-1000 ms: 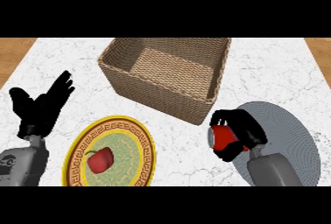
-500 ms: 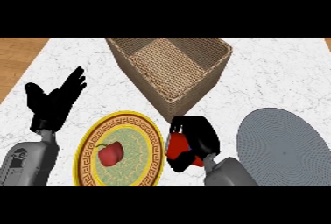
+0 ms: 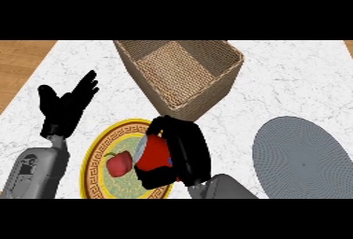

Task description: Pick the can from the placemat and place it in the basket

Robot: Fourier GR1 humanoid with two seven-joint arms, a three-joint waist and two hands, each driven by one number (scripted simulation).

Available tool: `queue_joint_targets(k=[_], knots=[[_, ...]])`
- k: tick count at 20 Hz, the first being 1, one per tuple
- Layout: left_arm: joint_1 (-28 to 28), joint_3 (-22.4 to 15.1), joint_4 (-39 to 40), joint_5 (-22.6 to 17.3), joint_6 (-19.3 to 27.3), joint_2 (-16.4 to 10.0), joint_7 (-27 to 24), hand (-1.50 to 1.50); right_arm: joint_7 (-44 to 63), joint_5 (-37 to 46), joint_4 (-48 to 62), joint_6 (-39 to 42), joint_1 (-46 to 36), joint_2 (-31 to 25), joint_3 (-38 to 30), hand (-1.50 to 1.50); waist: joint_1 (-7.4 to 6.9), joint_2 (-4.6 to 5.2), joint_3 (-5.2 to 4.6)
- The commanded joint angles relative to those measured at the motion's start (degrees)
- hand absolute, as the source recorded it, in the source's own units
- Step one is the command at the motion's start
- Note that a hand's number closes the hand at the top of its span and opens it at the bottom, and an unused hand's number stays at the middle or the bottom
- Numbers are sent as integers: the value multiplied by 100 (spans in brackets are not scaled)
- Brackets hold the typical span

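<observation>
cam: head | from above, robot's side | faces steeply down onto counter point(image 3: 296, 79) | close range

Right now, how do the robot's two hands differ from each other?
The left hand is open, fingers straight and pointing up; the right hand is curled round the red can. The left hand holds nothing and shows to the left of the yellow plate; the right hand shows over that plate's right edge, close to the basket. Both hands are black.
</observation>
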State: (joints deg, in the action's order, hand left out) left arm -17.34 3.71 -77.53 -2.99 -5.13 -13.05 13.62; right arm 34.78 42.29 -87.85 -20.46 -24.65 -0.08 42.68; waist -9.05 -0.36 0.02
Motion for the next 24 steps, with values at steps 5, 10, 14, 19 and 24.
queue_joint_targets(k=[5,10,14,19,24], knots=[[-93,2,123,86,91,2,44,0,1879,488,-53,-1168,-1302,8,499,150,130,-51,-49],[-113,30,193,117,101,-47,48,0,2982,769,161,-1075,-2384,7,375,150,185,-77,-58],[-156,57,305,105,139,7,20,0,3570,811,508,-1068,-3229,6,135,150,130,-21,-63],[-204,27,209,65,108,45,29,0,4110,908,1095,-929,-4207,5,-245,150,123,-30,-54],[-337,137,268,55,21,-173,89,0,4423,1083,2092,-627,-5002,5,-580,150,144,13,-61]])
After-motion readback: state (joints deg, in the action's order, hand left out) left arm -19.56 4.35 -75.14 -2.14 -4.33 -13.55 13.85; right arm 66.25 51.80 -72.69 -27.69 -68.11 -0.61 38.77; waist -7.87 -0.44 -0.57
